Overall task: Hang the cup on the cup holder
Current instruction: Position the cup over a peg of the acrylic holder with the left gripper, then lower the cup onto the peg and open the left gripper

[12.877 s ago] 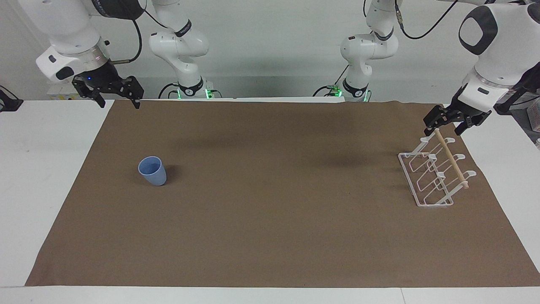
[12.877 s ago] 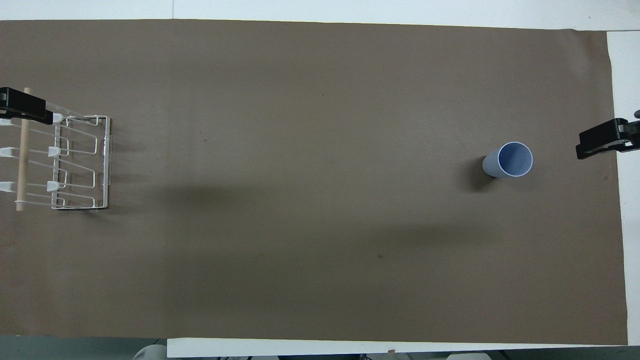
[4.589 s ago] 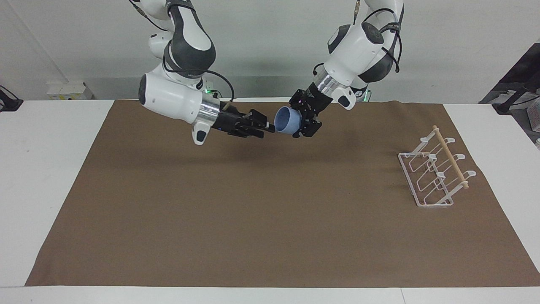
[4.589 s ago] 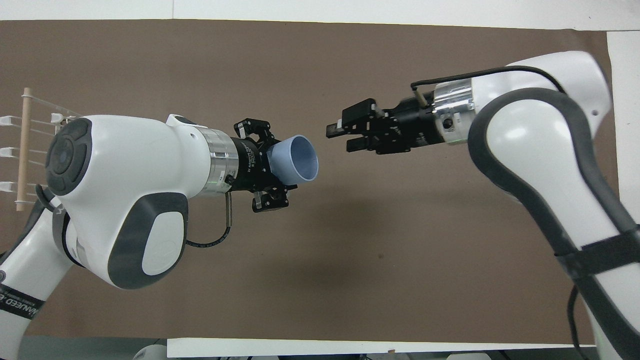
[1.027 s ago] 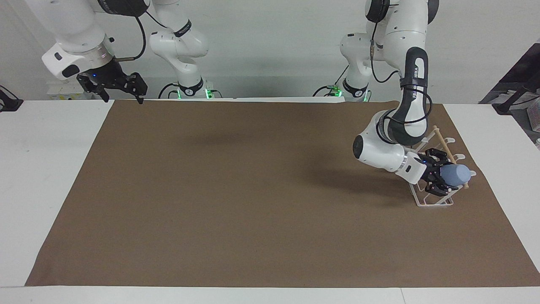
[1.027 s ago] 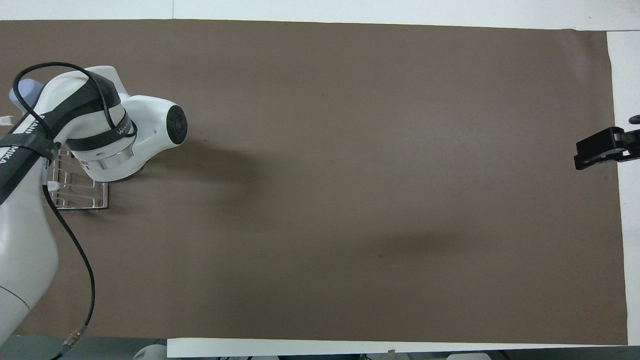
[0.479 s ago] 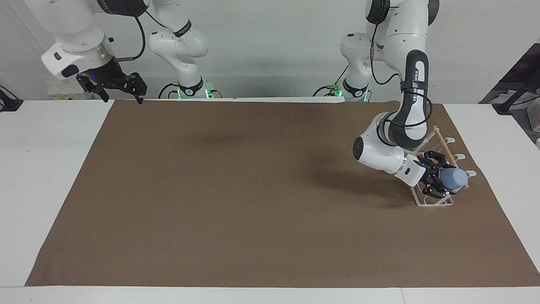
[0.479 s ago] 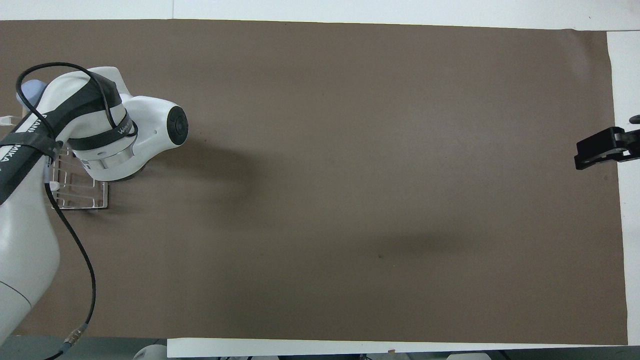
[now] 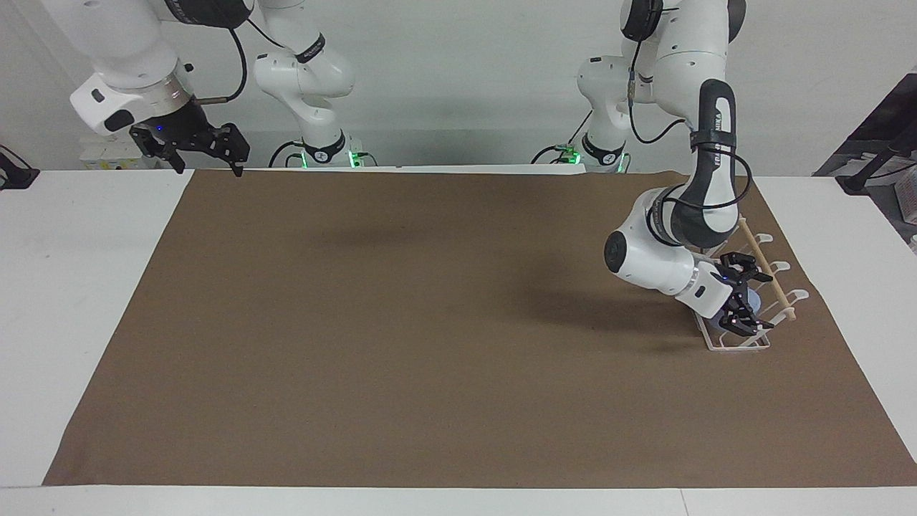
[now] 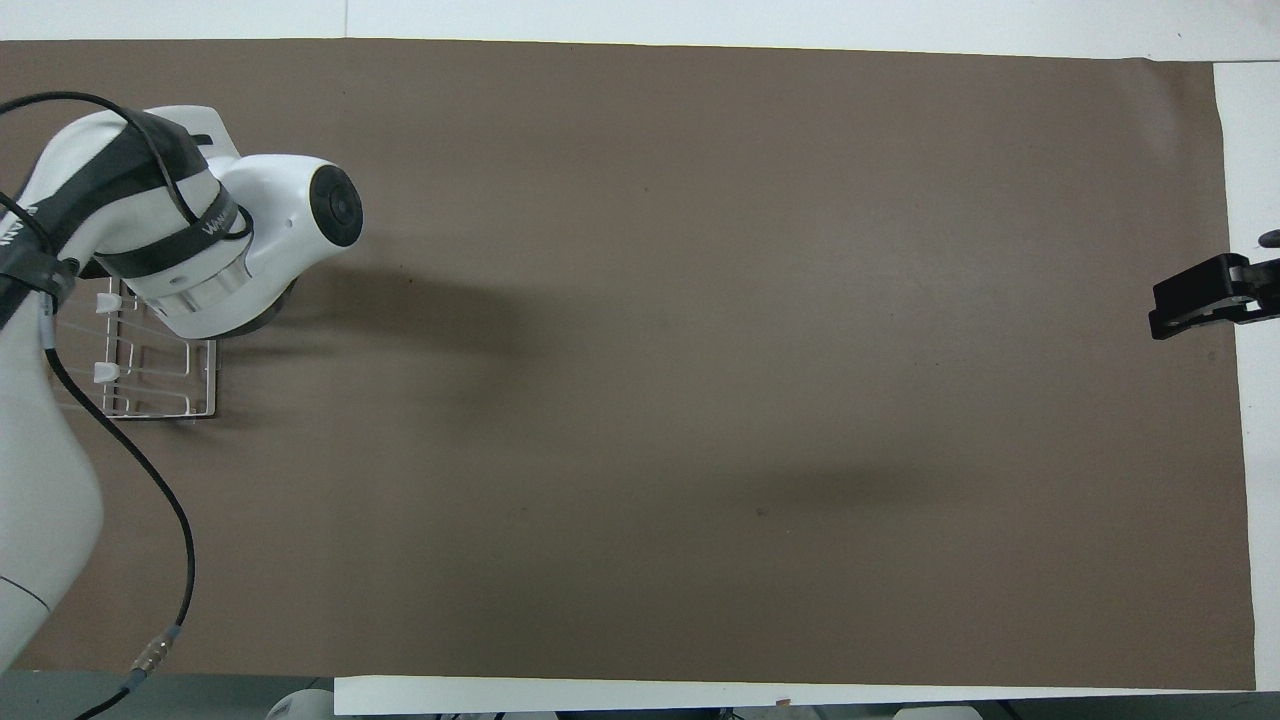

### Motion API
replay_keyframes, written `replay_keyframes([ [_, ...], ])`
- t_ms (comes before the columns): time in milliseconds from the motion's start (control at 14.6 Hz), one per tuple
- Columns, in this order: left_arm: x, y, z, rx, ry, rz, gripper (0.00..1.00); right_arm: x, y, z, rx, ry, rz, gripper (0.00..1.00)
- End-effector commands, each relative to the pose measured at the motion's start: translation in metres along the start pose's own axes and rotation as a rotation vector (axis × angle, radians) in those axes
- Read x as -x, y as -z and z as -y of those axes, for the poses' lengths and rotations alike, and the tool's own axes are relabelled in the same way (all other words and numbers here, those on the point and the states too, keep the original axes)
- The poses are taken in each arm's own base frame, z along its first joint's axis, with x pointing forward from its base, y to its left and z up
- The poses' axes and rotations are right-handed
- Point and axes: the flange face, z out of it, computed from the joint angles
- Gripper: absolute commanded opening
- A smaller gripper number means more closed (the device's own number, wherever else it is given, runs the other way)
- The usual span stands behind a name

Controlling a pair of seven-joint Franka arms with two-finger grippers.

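Observation:
The white wire cup holder [image 9: 778, 291] stands at the left arm's end of the table; part of it shows in the overhead view [image 10: 104, 373]. My left gripper [image 9: 743, 299] is down among the holder's slanted prongs, just below the wooden rod. It is open around the light-blue cup [image 9: 751, 300], of which only a sliver shows between the fingers. In the overhead view the left arm hides the cup and the gripper. My right gripper [image 9: 192, 149] waits, open and empty, above the right arm's end of the table, and also shows in the overhead view [image 10: 1196, 296].
A brown mat [image 9: 430, 322] covers most of the white table [image 9: 79, 287]. The left arm's elbow and forearm hang over the holder's side toward the table's middle.
The cup has moved from over the rod's end down and inward among the holder's prongs, so the cup is now mostly hidden. The right arm has not moved.

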Motion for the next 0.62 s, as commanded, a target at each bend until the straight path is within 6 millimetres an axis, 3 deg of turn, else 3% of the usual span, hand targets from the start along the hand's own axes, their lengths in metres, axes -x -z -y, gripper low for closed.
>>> replay_keyframes([
  [0,-0.032,0.014,-0.010,-0.019,-0.051,0.108,1.00,0.001,0.001,-0.004,-0.016,0.012,0.000,0.99],
  [68,-0.064,0.032,0.008,0.027,-0.063,0.187,1.00,0.000,0.002,-0.004,-0.016,0.008,-0.003,0.99],
  [205,-0.110,0.048,0.038,0.150,-0.134,0.391,1.00,-0.001,0.002,-0.003,-0.015,0.013,-0.013,0.99],
  [548,-0.114,0.046,0.043,0.188,-0.166,0.520,1.00,0.000,0.003,-0.003,-0.015,0.014,-0.010,0.99],
])
